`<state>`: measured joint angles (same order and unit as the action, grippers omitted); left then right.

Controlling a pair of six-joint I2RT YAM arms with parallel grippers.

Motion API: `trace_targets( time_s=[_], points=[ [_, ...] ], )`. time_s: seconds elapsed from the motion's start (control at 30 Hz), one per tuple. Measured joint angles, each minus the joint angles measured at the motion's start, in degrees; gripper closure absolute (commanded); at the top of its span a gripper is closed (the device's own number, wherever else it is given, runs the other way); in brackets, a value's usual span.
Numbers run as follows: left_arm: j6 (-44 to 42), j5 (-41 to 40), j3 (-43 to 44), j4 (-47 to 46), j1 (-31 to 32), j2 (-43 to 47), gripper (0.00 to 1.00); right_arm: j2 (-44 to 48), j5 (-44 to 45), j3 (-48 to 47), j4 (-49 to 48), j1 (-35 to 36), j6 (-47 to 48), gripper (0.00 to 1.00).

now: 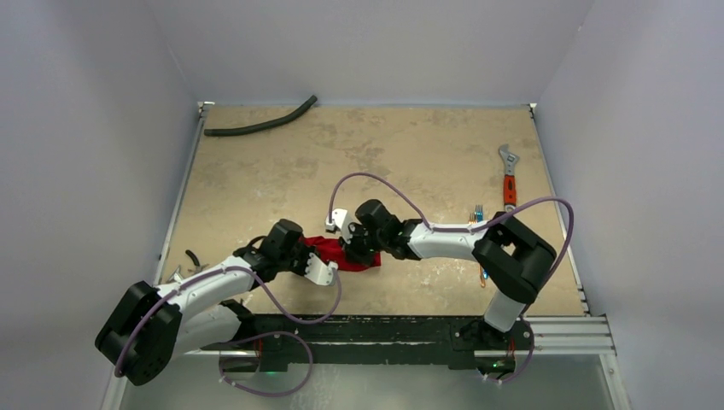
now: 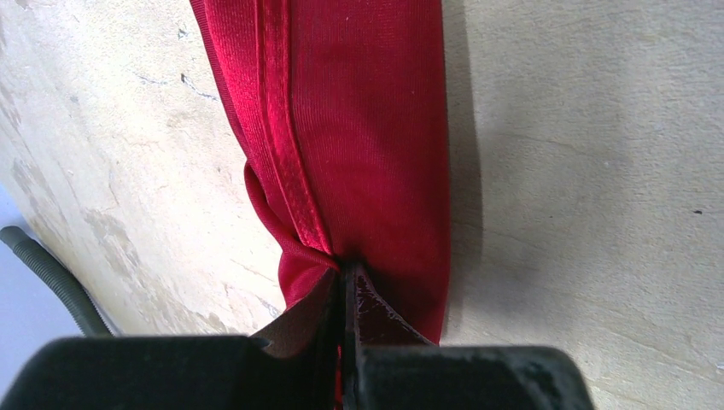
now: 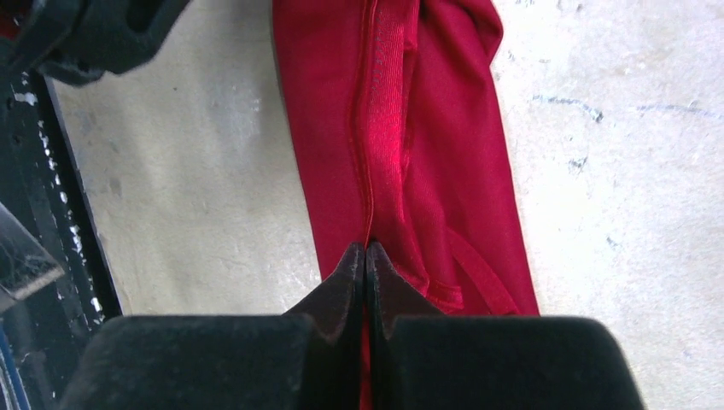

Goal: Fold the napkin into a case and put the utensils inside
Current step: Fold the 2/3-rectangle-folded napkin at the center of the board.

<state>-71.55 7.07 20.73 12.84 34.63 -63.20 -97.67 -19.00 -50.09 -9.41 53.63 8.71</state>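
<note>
The red napkin [image 1: 340,254] is folded into a narrow strip near the table's front, under my two grippers. My left gripper [image 1: 309,254] is shut on one end of the napkin [image 2: 359,128]; its jaws [image 2: 346,269] pinch the cloth with a hem beside them. My right gripper [image 1: 354,249] is shut on the napkin's middle, pinching along a fold line [image 3: 366,248]. The utensils [image 1: 477,215] lie at the right, iridescent, mostly hidden behind the right arm.
An orange-handled wrench [image 1: 509,181] lies at the far right. A black curved hose [image 1: 260,125] lies at the back left and shows in the left wrist view [image 2: 51,278]. The table's front rail [image 1: 384,329] is close in front of both grippers.
</note>
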Motion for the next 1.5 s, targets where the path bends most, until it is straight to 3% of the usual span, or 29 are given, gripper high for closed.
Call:
trace_targets(
  time_s=[0.37, 0.93, 1.13, 1.23, 1.4, 1.5],
  points=[
    [-0.04, -0.09, -0.24, -0.07, 0.00, 0.48, 1.00, -1.14, -1.07, -6.03, 5.31, -0.07, 2.69, 1.00],
    [-0.02, -0.79, 0.02, 1.77, 0.00, 1.46, 0.98, -15.37, -12.31, -21.29, 17.73, -8.33, 8.37, 1.00],
    [-0.24, -0.87, 0.02, 2.29, 0.00, 1.68, 0.97, -16.20, -14.38, -22.10, 18.34, -8.70, 9.07, 0.86],
    [-0.63, -1.01, 0.04, 2.10, 0.00, 1.20, 0.91, -16.28, -15.28, -22.10, 18.29, -8.79, 8.94, 0.85],
    [-0.22, -1.27, 1.77, 3.34, 0.00, 0.70, 0.70, -16.37, -15.96, -21.88, 17.73, -8.90, 8.87, 0.90],
    [2.01, -0.39, 4.63, 7.87, -0.07, 0.46, 0.67, -16.72, -16.87, -21.84, 17.22, -9.03, 8.87, 0.91]
  ],
)
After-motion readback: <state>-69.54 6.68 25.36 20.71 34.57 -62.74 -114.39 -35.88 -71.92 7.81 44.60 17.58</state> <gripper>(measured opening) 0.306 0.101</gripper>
